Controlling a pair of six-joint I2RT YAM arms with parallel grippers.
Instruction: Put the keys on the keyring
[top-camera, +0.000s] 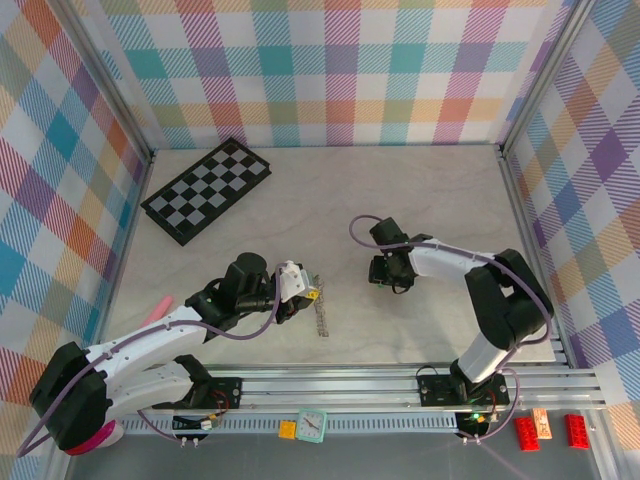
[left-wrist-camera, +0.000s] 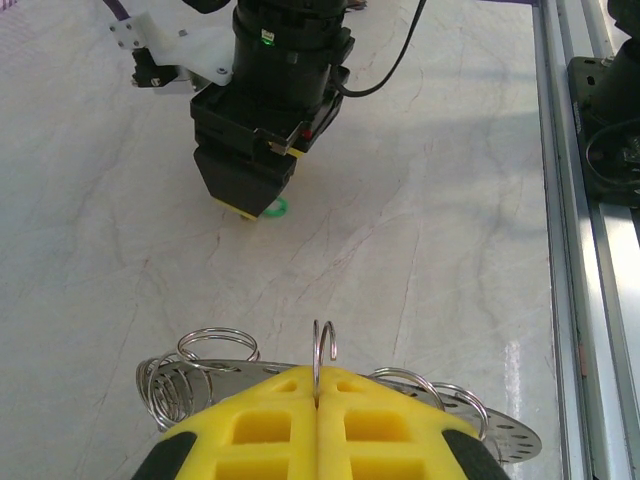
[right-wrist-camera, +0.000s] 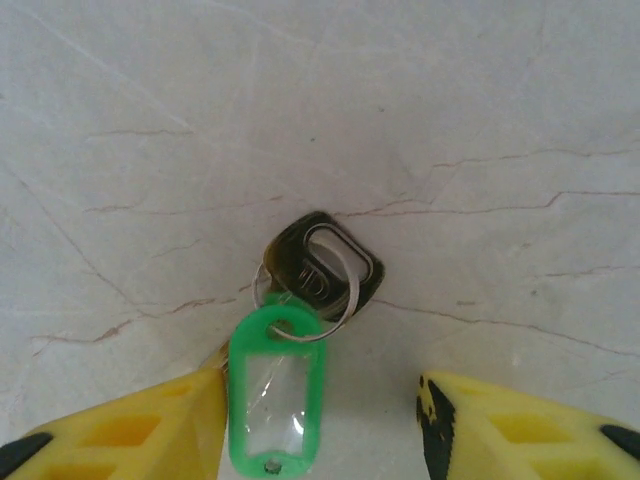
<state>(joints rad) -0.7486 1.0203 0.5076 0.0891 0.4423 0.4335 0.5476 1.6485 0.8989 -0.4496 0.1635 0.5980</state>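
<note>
Two arms share the job. From the top external view the left gripper (top-camera: 298, 288) sits left of centre with the keyring (top-camera: 320, 315) trailing from it toward the near edge. The right gripper (top-camera: 386, 272) points down at the table (top-camera: 440, 190) a little to the right, apart from it. The keys are too small to pick out here, and the jaws cannot be read.

From the left wrist, the yellow fingers (left-wrist-camera: 270, 420) are pressed together, pinching an upright wire loop of the keyring (left-wrist-camera: 322, 345). More coils and a flat strip spread to either side, and I cannot tell which loop is the open end. Farther off stands the right gripper (left-wrist-camera: 248, 185), with a sliver of green tag (left-wrist-camera: 277, 208) at its foot. The left arm's part, I judge, is to hold steady with that loop facing the other arm.

From the right wrist, the right gripper (right-wrist-camera: 320, 385) has its jaws apart, gripping nothing. The keys (right-wrist-camera: 318, 268) lie flat on the table just beyond the fingertips. Their green tag (right-wrist-camera: 272, 385) lies between the fingers, right beside one of them and perhaps touching it. Picking them up looks to be the step in hand. It should go best by shifting sideways to centre the tag, going down to the surface, then closing across its narrow width, since flat metal gives little to grasp. Only one key head is plain; whether a second lies beneath it cannot be made out.
</note>
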